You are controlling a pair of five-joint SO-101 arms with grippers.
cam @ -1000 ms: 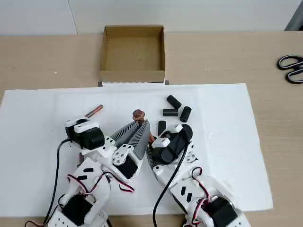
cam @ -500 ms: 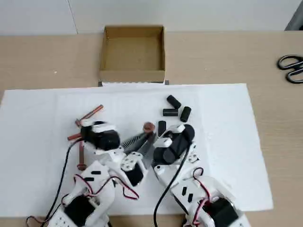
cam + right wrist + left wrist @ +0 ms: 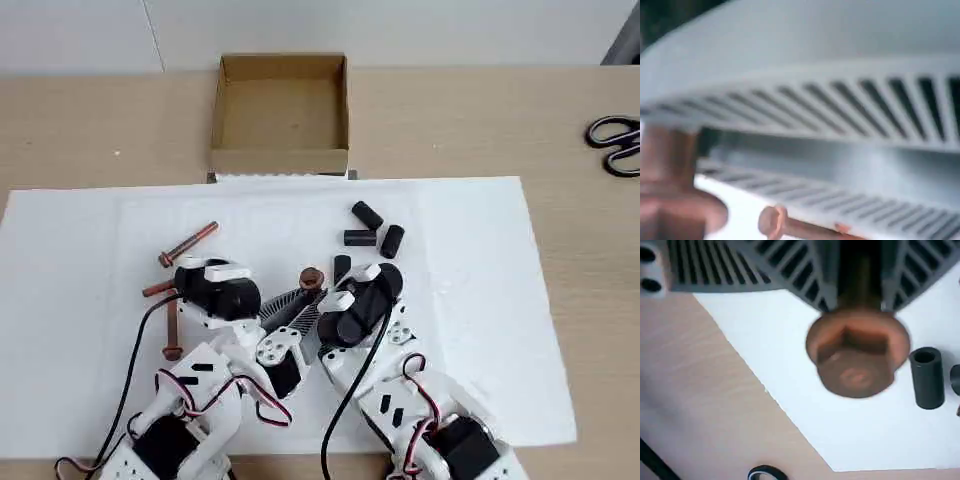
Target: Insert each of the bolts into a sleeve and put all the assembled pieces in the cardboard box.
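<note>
My left gripper (image 3: 303, 292) is shut on the shaft of a copper bolt (image 3: 311, 277), whose hex head (image 3: 857, 357) sticks out past the ribbed grey fingertips (image 3: 790, 270). The bolt's head is right beside my right arm's wrist (image 3: 360, 300), with a black sleeve (image 3: 342, 268) just past it. In the right wrist view, the left gripper's grey ribbed fingers (image 3: 840, 110) loom close, with the held bolt's head (image 3: 670, 210) beside them. Three more sleeves (image 3: 367, 215) (image 3: 360, 238) (image 3: 392, 241) lie farther back. Three loose bolts (image 3: 188, 244) (image 3: 160, 289) (image 3: 172, 330) lie to the left.
The open cardboard box (image 3: 280, 160) stands at the back, just beyond the white sheet (image 3: 480, 300). Scissors (image 3: 615, 145) lie at the far right on the wooden table. The two arms crowd the front middle of the sheet.
My left arm has swung right and drawn back, bringing the held bolt nearer to the right arm's wrist. Two loose bolts on the left have come into view from under it.
</note>
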